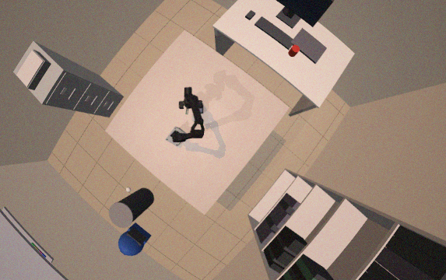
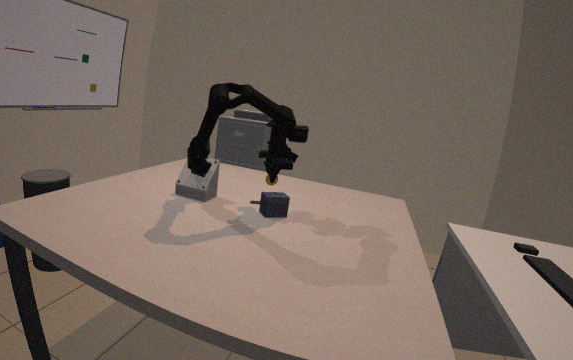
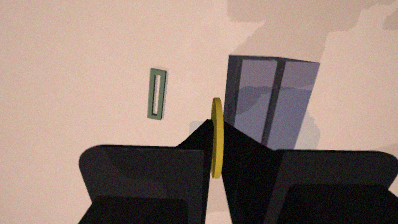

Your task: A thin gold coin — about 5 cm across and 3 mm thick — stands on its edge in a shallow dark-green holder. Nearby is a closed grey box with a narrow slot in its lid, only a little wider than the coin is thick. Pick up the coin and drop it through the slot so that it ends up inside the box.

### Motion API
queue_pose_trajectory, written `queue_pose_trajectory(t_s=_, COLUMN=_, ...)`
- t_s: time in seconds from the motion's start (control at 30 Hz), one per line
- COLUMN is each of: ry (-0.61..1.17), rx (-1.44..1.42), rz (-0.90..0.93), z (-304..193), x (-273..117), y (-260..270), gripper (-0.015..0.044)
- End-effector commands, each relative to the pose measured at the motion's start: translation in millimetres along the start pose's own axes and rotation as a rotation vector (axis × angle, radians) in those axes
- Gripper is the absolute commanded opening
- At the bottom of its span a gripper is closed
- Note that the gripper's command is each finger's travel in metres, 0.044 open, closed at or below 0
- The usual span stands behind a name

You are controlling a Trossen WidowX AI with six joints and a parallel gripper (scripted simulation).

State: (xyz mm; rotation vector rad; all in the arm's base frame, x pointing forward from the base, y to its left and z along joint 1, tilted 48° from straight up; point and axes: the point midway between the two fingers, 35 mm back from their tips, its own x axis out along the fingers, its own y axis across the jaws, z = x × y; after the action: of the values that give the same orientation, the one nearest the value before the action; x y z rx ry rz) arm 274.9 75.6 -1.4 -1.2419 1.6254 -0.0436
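The gold coin (image 2: 268, 180) (image 3: 217, 150) is upright, held edge-on to the wrist view. My gripper (image 2: 272, 175) (image 3: 213, 125) is shut on it and holds it above the table. The dark-green holder (image 3: 151, 95) (image 2: 254, 202) is empty and lies left of the coin in the wrist view. The closed grey box (image 3: 292, 112) (image 2: 274, 206) stands right of the coin in the wrist view. Its lid slot (image 3: 272, 102) shows as a dark line, slightly slanted compared with the coin. In the exterior view the coin is above the level of the lid; the arm partly hides the box in the top view.
The arm's grey base (image 2: 196, 189) stands on the pale table (image 1: 160, 78) (image 2: 176, 280). Arm shadows fall across the table and the box lid. A white desk (image 1: 254, 50) with a red cup (image 1: 293, 50) stands apart from this table.
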Motion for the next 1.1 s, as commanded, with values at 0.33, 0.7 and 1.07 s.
queue_pose_trajectory(t_s=0.33, ry=-0.008, rx=0.008, rz=-0.013, z=1, x=-3, y=-37, gripper=0.0000)
queue_pose_trajectory(t_s=0.7, ry=0.004, rx=0.005, rz=-0.011, z=-1, x=1, y=-47, gripper=0.0000)
queue_pose_trajectory(t_s=1.07, ry=0.007, rx=0.006, rz=-0.009, z=-1, x=0, y=-47, gripper=0.0000)
